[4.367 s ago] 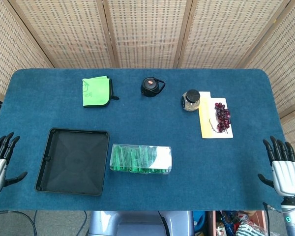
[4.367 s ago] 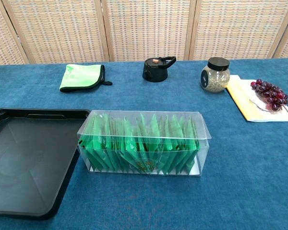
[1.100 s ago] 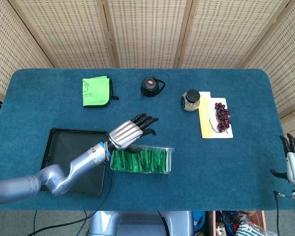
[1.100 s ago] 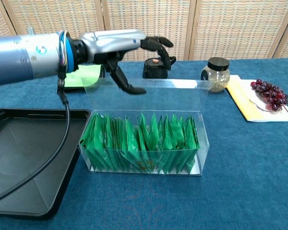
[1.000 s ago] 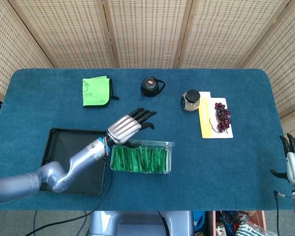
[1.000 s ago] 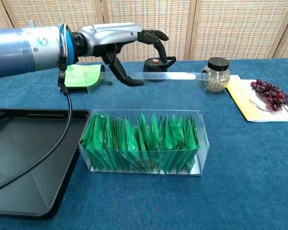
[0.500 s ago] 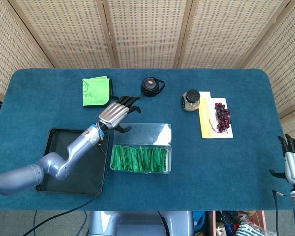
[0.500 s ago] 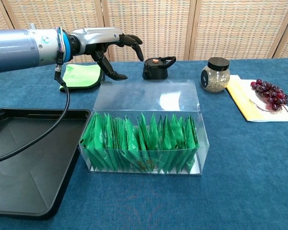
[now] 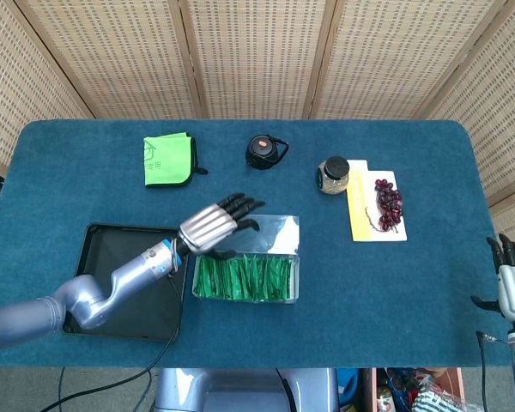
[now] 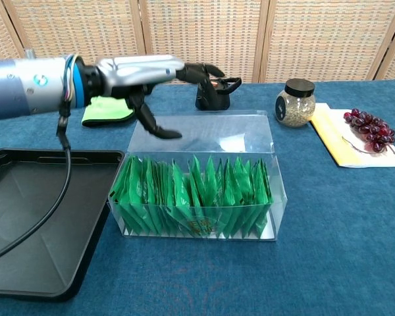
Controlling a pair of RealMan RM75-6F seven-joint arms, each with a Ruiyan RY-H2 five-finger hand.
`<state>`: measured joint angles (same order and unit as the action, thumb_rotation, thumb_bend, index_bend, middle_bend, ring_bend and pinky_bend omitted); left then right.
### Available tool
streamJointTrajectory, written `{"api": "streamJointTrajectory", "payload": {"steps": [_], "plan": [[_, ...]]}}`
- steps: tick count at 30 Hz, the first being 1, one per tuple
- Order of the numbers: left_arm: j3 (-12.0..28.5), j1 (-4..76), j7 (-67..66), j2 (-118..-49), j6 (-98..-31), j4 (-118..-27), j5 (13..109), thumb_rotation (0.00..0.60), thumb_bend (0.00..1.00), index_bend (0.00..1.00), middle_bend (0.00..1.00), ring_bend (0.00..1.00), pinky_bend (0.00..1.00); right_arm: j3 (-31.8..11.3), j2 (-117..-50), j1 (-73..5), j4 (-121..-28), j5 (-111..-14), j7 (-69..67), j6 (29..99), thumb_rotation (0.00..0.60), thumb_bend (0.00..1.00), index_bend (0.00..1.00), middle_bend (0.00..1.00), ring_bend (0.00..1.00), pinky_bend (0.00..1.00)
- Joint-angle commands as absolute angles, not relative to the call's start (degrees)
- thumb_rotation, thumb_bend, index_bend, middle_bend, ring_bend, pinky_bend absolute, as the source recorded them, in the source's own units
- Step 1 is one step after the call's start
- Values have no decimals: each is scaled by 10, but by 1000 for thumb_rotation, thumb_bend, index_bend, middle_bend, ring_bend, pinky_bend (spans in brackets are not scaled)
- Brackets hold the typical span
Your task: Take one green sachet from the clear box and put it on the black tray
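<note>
The left hand (image 10: 141,74) hovers with fingers spread, empty, above the box (image 10: 197,191), whose clear lid lies flat behind it. Glossy green sachets (image 10: 191,197) stand packed upright inside. The smooth black tray (image 10: 26,217) sits beside it. The right hand (image 9: 513,292) rests open, far off.

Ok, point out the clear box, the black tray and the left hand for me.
clear box (image 10: 197,227), chest view, front wall.
black tray (image 10: 26,224), chest view, bare floor.
left hand (image 10: 141,71), chest view, back of the hand, open above the box's flipped-back lid.
</note>
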<state>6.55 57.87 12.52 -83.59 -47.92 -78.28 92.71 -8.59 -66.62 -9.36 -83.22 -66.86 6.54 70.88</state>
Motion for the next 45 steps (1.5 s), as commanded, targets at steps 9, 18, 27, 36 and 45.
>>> {"api": "streamJointTrajectory", "payload": {"steps": [9, 18, 27, 36, 45], "plan": [[32, 580, 120, -855, -507, -767, 953, 600, 325, 453, 0, 0, 0, -86, -666, -95, -828, -665, 62, 704, 600, 0, 0, 0, 0, 0], [19, 576, 114, -862, -507, -748, 950, 600, 325, 453, 0, 0, 0, -86, -668, -96, -826, -661, 64, 701, 600, 0, 0, 0, 0, 0], [18, 577, 107, -888, -505, -725, 941, 600, 326, 453, 0, 0, 0, -86, -666, -96, -827, -661, 63, 702, 600, 0, 0, 0, 0, 0], [17, 581, 103, -897, -500, -721, 937, 600, 325, 453, 0, 0, 0, -87, -666, -96, -827, -660, 62, 702, 600, 0, 0, 0, 0, 0], [13, 584, 91, -892, -491, -726, 935, 600, 326, 453, 0, 0, 0, -86, -666, -97, -826, -660, 61, 700, 600, 0, 0, 0, 0, 0]]}}
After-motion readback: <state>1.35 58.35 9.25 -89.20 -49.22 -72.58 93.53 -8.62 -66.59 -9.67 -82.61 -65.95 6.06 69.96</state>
